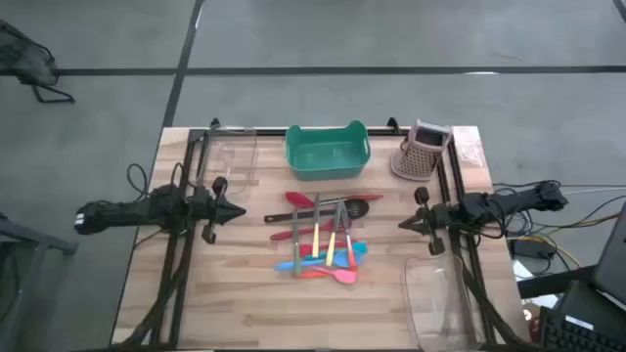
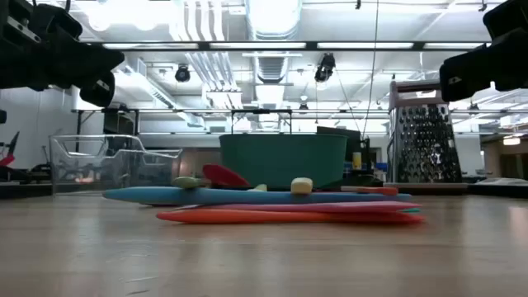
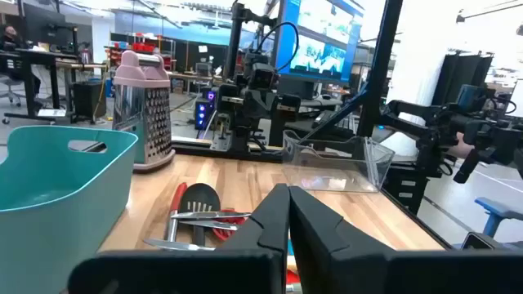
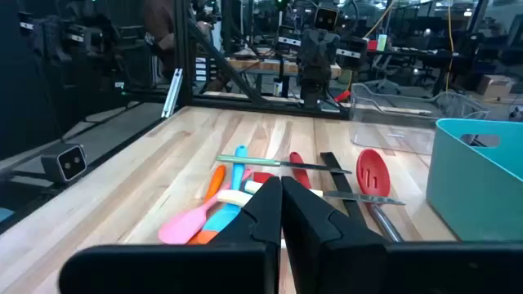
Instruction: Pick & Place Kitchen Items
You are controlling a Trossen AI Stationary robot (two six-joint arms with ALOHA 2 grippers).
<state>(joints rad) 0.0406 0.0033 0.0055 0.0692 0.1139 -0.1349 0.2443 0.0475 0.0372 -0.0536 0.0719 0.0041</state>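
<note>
Planks of pale wood make up the tabletop (image 1: 245, 303), which stands on a grey floor crossed by dark lines; level across it, the low view takes in a workshop room with strip lights, ducts and racks overhead. Kitchen items (image 1: 323, 240) lie in a loose heap at the middle of the tabletop: a red slotted turner (image 4: 373, 174), a black slotted spoon (image 1: 356, 209), metal pieces with pale handles, and blue, pink and orange silicone spatulas (image 1: 328, 264) on the near side of the heap. Behind the heap, at the far edge, sits a teal tub (image 1: 327, 150). A grater with a pinkish top and base stands near the far right corner. One clear bin (image 1: 233, 156) rests by the far left side, another clear bin (image 1: 435, 298) at the near right corner.

Left gripper (image 1: 235, 209) hangs over the left part of the tabletop, jaws together and holding nothing, tip turned toward the heap. Right gripper (image 1: 406, 223) mirrors it from the right side, jaws likewise together and empty. Each tip is well apart from the utensils, with bare wood between. The near half of the tabletop, from the heap to the front edge, is bare apart from the bin at its right corner. Dark frame rails run along both sides.
</note>
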